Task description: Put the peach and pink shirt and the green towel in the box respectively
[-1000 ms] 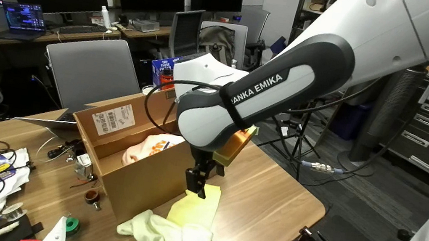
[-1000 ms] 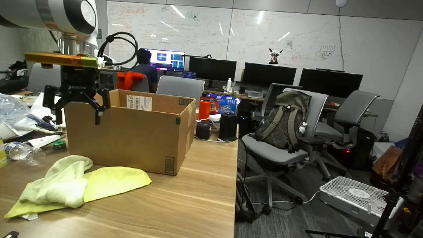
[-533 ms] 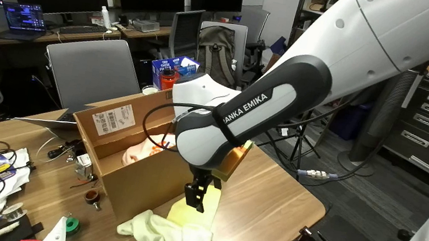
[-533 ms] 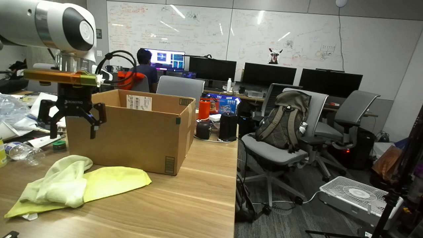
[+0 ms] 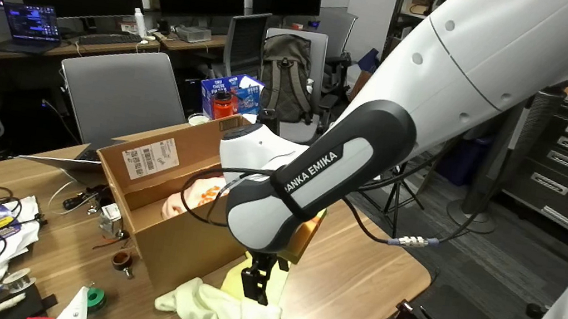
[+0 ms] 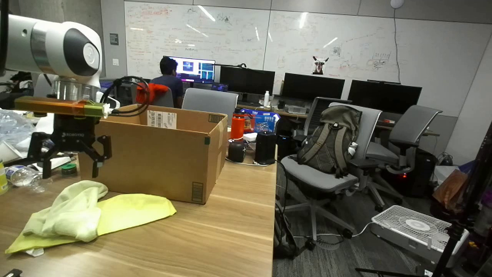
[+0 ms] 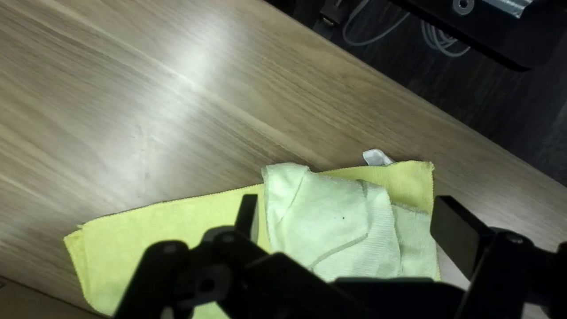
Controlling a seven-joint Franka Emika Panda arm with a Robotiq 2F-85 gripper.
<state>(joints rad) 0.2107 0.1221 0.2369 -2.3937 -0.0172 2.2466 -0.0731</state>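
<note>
Wooden table (image 6: 230, 238): lower left of an exterior view. Cardboard box (image 6: 146, 161): upright on the table, left of centre. Yellow cloth (image 6: 134, 209): laid flat beside the box, lower left. Green towel (image 6: 73, 215): bunched over the yellow cloth. Peach and pink shirt (image 5: 195, 196): inside the box, left of centre in an exterior view. Gripper (image 6: 71, 173): far left, jaws spread wide, grasping nothing, above the towel.

The towel (image 7: 328, 217) is pale green, the cloth (image 7: 155, 235) yellow, the shirt (image 5: 195, 194) peach with orange print, the box (image 6: 153, 161) brown.
</note>
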